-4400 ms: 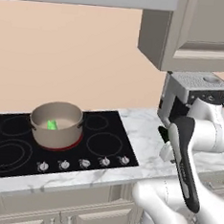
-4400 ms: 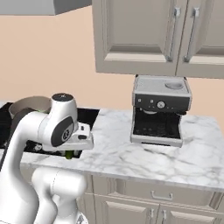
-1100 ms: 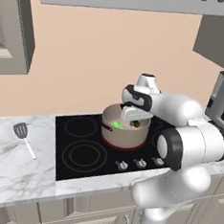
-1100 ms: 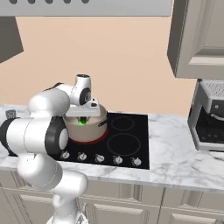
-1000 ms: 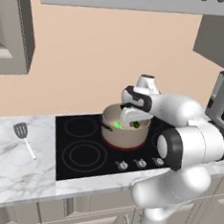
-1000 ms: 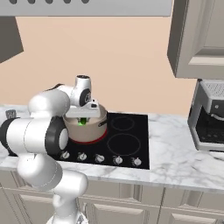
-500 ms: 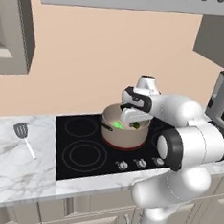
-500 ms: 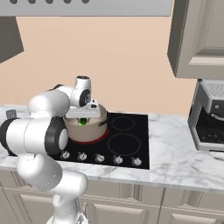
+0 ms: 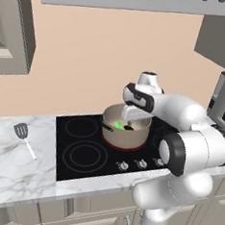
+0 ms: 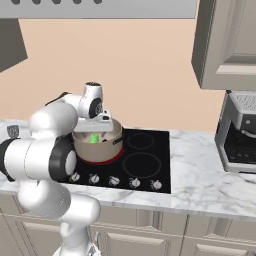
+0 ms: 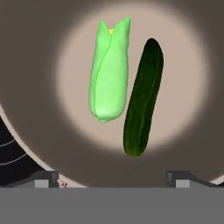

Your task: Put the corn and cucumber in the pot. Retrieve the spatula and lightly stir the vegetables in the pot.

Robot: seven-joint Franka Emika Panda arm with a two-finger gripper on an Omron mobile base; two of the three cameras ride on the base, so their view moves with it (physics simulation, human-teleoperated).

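Spatula (image 9: pixel 25 138) lies well left of the pot (image 9: pixel 126 132), handle pointing toward you, so swing your spread, empty gripper (image 9: pixel 129 117) from over the pot leftward.

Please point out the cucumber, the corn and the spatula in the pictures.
cucumber (image 11: pixel 142 98): hand view, middle of its dark green body.
corn (image 11: pixel 109 72): hand view, middle of its pale green husk.
spatula (image 9: pixel 21 131): left base view, its grey slotted head.

One pot (image 9: pixel 127 135), one corn (image 11: pixel 109 70), one cucumber (image 11: pixel 143 98), one spatula (image 9: pixel 24 138).
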